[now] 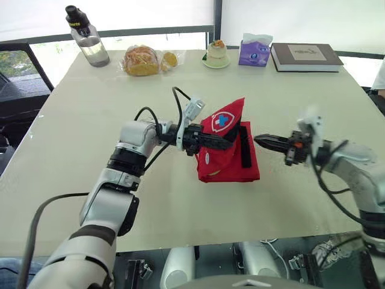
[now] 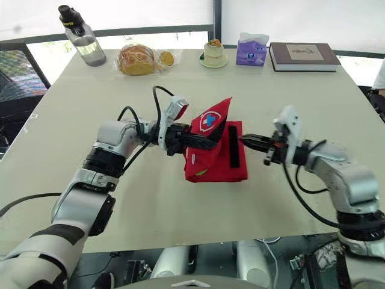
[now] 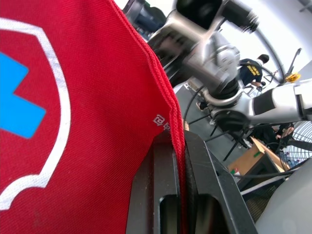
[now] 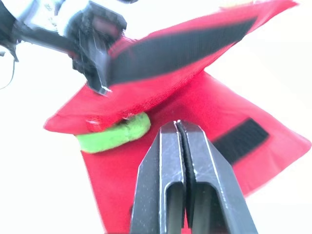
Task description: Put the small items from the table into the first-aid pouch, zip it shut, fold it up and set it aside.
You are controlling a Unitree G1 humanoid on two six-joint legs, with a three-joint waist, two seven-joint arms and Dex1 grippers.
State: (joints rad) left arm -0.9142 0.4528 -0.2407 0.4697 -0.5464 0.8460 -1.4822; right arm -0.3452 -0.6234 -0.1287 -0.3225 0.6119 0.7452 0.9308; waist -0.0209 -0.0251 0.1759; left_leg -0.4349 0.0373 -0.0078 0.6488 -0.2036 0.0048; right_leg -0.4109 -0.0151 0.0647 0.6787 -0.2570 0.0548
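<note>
Now the left gripper (image 1: 224, 143) pinches the raised flap (image 1: 234, 111) of the red first-aid pouch (image 1: 231, 167) lying mid-way across the table (image 1: 90, 120); the right gripper (image 1: 260, 140), fingers pressed together on nothing, hovers just beside its right edge, and a green item (image 4: 117, 135) peeks from under the flap

Pouch (image 1: 231, 170) centre of table (image 1: 90, 120); left gripper (image 1: 227, 144) at pouch's 9 o'clock, right gripper (image 1: 258, 140) at 3; bottle (image 1: 90, 43), bread (image 1: 141, 61), book (image 1: 305, 56) at 12.

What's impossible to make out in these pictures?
Zipper state: eye views; first-aid pouch flap, pinched up by left gripper, covers it.
What the green item is: right wrist view, flap covers most.
Title on the book: eye views, too small.
The person: eye views, cut by right edge.
</note>
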